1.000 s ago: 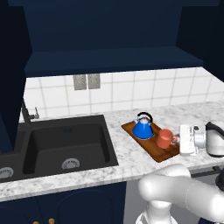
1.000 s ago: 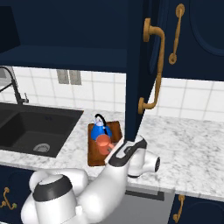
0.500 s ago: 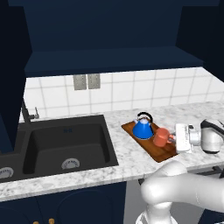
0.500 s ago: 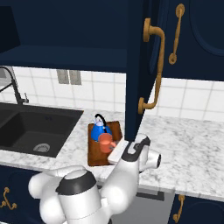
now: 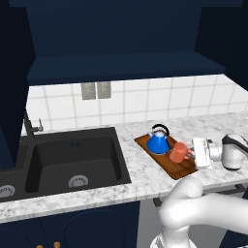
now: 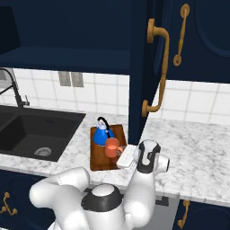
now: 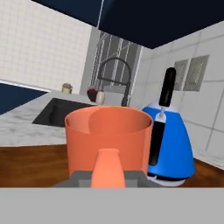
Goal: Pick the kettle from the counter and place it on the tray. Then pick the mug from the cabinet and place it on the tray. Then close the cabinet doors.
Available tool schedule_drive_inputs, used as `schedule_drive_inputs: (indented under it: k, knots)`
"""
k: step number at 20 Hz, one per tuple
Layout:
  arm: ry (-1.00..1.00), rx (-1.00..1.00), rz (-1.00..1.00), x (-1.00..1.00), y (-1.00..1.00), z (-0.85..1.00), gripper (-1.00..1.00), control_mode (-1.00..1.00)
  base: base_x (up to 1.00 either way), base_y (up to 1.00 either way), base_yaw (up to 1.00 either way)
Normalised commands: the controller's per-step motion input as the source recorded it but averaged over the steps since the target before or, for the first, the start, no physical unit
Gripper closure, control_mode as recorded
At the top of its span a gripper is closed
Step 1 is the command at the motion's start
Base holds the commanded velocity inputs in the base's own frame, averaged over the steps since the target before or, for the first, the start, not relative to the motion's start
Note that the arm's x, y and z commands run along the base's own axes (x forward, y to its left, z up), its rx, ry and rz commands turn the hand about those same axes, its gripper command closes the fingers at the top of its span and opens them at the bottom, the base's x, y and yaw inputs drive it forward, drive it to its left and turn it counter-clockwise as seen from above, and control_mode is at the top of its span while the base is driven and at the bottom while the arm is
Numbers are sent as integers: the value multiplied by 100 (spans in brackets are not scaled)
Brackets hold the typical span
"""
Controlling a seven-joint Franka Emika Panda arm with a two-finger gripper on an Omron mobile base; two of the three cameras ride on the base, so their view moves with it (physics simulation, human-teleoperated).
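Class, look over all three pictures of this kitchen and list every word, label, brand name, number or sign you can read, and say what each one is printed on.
None: no readable text in these pictures.
The kettle, mug, tray and cabinet doors are plain.
The two grey wall plates bear no marks.

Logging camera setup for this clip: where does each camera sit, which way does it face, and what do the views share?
Left base view: behind-left, facing the black double sink; white arm lower right.
Right base view: behind-right, facing the open navy cabinet door; arm lower left.
Hand view: low over the brown wooden tray, facing the orange-red mug.
All share mug and blue cone-shaped kettle.
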Motion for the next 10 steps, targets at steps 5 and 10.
schedule_drive_inputs:
  k: [5,10]
  knots:
    - [1,-1,0,0,0,-11,100,-100,0,0,0]
    - [0,-1,-3,-14,0,4,100,-100,0,0,0]
